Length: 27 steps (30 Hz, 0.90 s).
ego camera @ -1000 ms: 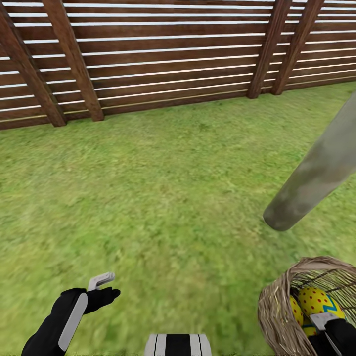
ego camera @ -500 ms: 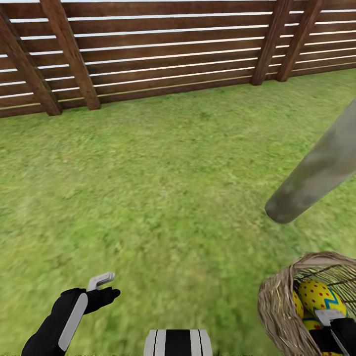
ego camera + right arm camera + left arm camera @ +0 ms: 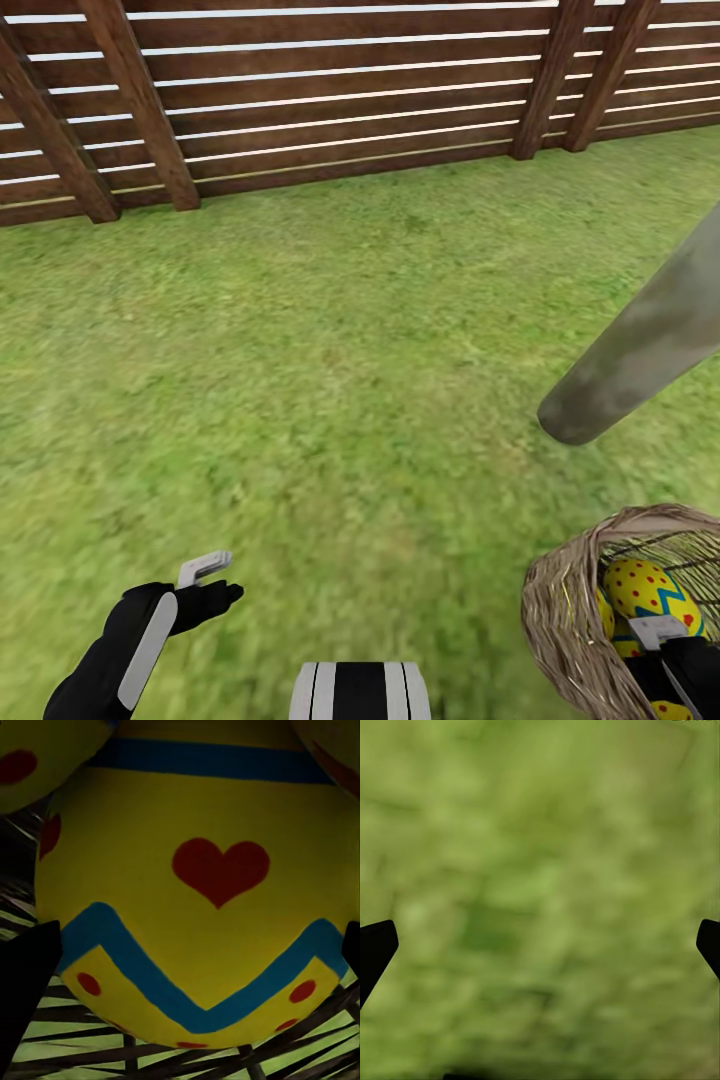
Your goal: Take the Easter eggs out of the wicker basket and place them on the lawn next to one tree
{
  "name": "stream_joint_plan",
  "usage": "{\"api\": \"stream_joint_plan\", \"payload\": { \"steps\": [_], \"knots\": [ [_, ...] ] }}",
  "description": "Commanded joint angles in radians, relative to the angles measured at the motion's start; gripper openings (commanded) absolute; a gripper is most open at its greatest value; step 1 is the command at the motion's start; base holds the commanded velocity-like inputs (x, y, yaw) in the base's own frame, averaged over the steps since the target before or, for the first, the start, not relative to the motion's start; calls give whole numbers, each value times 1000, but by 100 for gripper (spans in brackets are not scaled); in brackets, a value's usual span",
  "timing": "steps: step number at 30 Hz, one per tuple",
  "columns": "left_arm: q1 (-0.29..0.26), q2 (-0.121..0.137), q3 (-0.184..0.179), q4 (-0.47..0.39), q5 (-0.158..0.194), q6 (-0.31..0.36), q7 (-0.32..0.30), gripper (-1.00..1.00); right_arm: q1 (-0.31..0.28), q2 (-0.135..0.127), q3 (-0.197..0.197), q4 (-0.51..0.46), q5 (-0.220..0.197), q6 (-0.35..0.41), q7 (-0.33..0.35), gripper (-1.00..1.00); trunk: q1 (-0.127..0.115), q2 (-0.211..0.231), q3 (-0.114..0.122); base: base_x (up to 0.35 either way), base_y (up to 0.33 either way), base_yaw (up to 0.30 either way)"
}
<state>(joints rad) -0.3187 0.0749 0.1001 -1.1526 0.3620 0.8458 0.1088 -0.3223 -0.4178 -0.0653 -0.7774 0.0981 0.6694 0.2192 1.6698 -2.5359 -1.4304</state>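
The brown wicker basket [image 3: 560, 620] stands on the lawn [image 3: 330, 380] at the lower right of the head view. Inside it lie three yellow Easter eggs, one dotted with a blue zigzag [image 3: 645, 590], one against the near wall [image 3: 603, 612] and one at the frame's bottom edge [image 3: 672, 711]. My right gripper [image 3: 665, 645] reaches down into the basket. In the right wrist view it [image 3: 187, 960] is open, with a heart-marked egg [image 3: 202, 892] just beyond its spread fingertips [image 3: 26, 975]. My left gripper [image 3: 215, 582] hangs open over bare grass [image 3: 540, 870]. The tree's pale trunk [image 3: 640, 350] rises from the grass beyond the basket.
A brown slatted wooden fence [image 3: 330, 100] with slanted posts [image 3: 140, 100] closes off the lawn at the back. Wide grass lies between me and the fence, and between the trunk's foot and the basket.
The whole picture has slid up slightly, so the camera has moved. Both arms keep their stance, and the right gripper stays inside the basket.
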Motion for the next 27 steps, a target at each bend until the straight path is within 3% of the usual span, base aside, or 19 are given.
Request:
{"api": "stream_joint_plan", "payload": {
  "steps": [1, 25, 27],
  "knots": [
    [0, 0, 0, -1, 11, 4, 9, 100, 0, 1, 0, -1, -3, 5, 10, -100, 0, 0, -1, 0, 0, 0],
    [0, -1, -2, -1, 11, 6, 8, 100, 0, 4, 4, 1, -1, 7, 11, -100, 0, 0, -1, 0, 0, 0],
    [0, -1, -3, -1, 11, 8, 8, 100, 0, 8, 4, 1, 0, 7, 11, -100, -1, 0, 7, 0, 0, 0]
  ]
}}
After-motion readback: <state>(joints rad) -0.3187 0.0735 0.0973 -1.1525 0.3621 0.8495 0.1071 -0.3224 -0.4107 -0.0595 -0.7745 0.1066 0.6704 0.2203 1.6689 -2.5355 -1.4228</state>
